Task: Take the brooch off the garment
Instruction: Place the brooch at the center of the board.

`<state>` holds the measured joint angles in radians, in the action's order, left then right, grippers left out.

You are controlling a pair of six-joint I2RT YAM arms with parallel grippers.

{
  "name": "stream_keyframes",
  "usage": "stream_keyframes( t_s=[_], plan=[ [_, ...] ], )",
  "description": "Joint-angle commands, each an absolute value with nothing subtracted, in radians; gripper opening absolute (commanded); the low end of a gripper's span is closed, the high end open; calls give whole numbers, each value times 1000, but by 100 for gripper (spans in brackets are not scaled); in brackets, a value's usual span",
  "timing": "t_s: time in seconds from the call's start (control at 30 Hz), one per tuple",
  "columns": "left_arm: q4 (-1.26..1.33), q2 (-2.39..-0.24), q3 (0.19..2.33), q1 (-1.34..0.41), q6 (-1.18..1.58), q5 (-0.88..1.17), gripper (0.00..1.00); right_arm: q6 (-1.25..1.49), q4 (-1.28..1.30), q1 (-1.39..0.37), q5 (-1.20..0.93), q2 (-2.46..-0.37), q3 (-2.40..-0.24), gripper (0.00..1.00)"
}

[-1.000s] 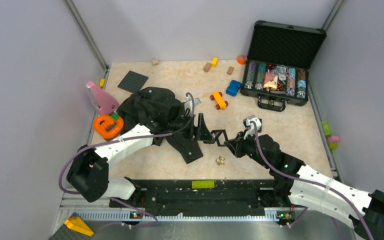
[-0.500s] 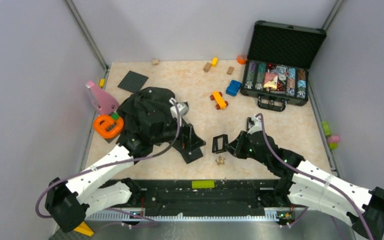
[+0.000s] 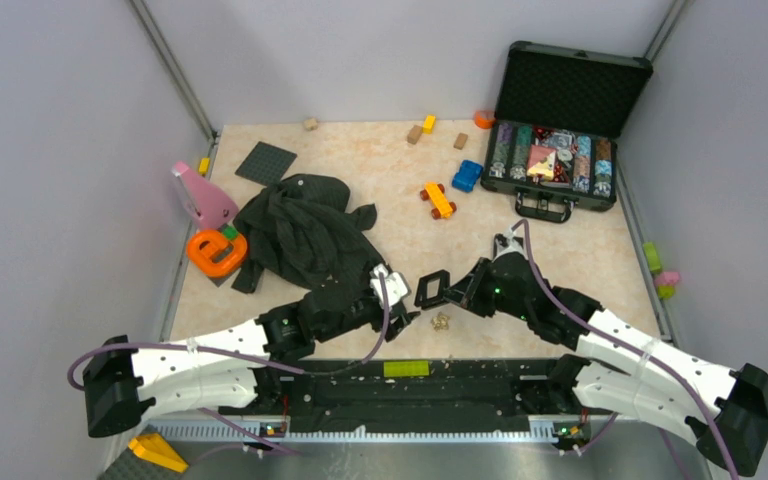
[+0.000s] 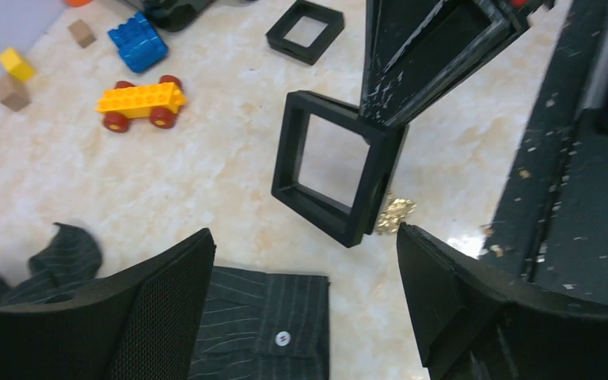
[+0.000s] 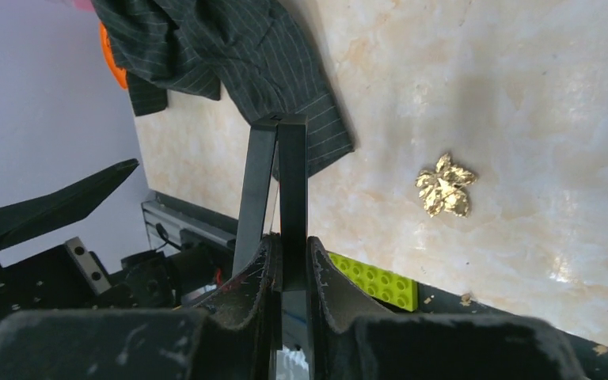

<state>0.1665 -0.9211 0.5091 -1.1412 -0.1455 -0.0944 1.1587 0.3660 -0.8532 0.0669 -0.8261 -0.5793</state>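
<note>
Gold brooch point(image 5: 446, 184), pinstriped charcoal garment point(image 3: 300, 235), black frame point(image 5: 291, 190)

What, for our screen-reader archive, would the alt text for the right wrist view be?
The right claw grips a thin black square frame edge-on above a marbled table. A small gold brooch lies on the table to its right, apart from the dark pinstriped garment at upper left.
</note>
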Motion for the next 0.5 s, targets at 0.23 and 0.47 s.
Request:
stream_keyframes(
  t_s=[0.23, 0.47],
  plan=[
    [362, -982, 462, -1163, -364, -128, 91, 1240, 309, -842, 5, -819, -608, 0],
    [373, -1027, 467, -1163, -379, -143, 89, 1258, 278, -841, -26, -813, -587, 0]
  ],
)
